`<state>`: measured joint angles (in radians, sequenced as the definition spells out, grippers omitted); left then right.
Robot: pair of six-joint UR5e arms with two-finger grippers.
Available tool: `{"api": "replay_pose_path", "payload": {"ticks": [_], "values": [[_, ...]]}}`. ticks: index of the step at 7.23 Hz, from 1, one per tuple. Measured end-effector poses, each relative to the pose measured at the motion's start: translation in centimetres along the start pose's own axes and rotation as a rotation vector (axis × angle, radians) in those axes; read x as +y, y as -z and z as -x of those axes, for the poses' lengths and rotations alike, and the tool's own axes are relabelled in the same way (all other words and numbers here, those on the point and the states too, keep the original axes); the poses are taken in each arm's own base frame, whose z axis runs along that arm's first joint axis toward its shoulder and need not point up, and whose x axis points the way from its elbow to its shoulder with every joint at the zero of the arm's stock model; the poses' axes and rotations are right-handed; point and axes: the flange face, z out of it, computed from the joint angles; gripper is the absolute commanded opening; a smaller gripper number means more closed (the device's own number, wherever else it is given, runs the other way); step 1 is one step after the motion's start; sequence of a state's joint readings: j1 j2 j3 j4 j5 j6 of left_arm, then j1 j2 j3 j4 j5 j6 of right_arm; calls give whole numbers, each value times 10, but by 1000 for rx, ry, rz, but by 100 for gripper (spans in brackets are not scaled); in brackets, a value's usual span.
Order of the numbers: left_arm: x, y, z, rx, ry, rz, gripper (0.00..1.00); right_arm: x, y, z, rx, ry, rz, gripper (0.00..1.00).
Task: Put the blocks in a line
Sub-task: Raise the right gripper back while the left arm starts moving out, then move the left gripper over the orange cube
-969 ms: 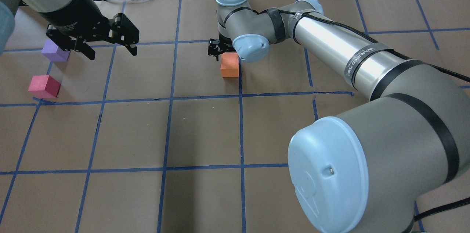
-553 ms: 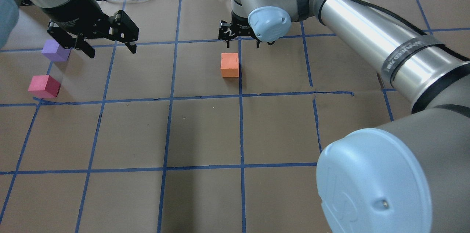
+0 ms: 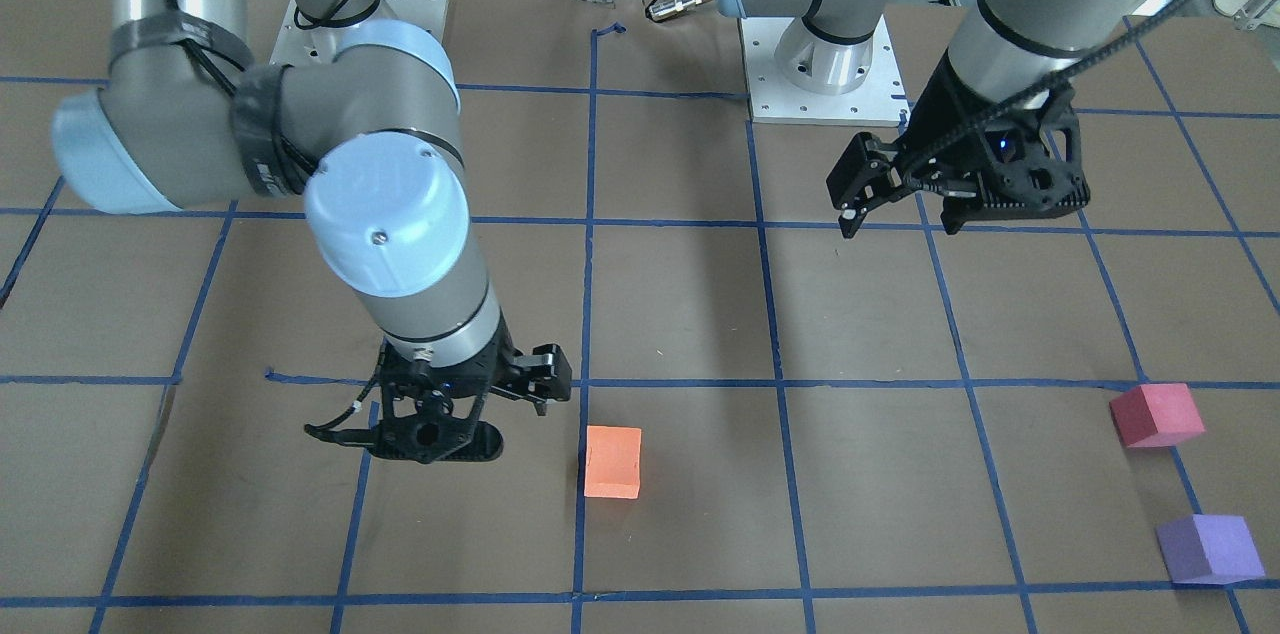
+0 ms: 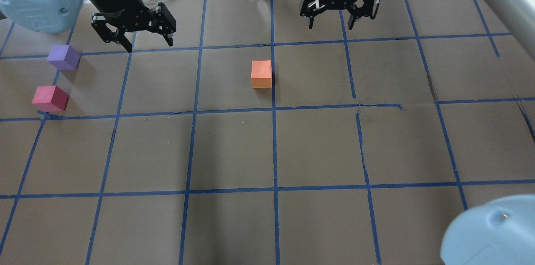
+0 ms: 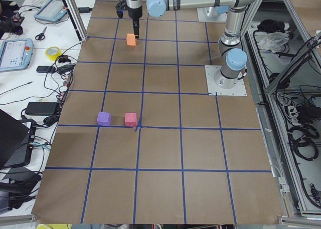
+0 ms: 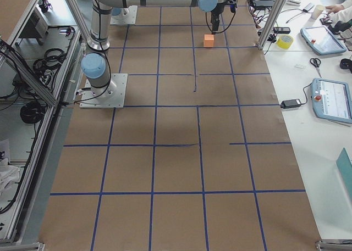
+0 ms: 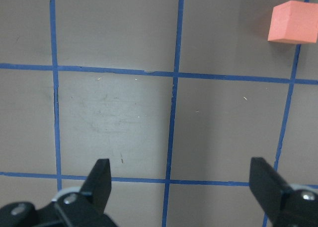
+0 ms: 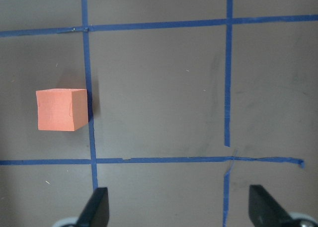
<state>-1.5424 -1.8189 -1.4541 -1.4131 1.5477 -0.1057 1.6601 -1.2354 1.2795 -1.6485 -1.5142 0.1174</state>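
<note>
Blocks matte, crisp-edged: orange block [image 4: 261,73] mid-desk; pink block [image 4: 50,98] & purple block [image 4: 63,57] nr left edge; left gripper [image 4: 149,44], right gripper [image 4: 330,26] both spread wide, empty.

No text, label, brand, number or sign is sharp enough to be read anywhere here.

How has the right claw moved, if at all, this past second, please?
Yes: the right claw left the orange block, going upper-right in the overhead view.
</note>
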Motion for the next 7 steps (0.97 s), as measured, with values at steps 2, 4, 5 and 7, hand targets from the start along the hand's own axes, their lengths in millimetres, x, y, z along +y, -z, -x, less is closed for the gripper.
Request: {"api": "replay_pose_path", "payload": {"ticks": [2, 4, 5, 7], "values": [[-36, -32, -46, 1, 30, -9, 100, 15, 34, -48, 3, -16, 14, 100], [-49, -70, -103, 17, 32, -58, 100, 21, 41, -66, 4, -25, 43, 100], [-48, -89, -125, 13, 37, -66, 100, 23, 43, -67, 4, -26, 45, 100], [-47, -117, -149, -18, 42, -83, 100, 25, 44, -67, 3, -25, 46, 100]]}}
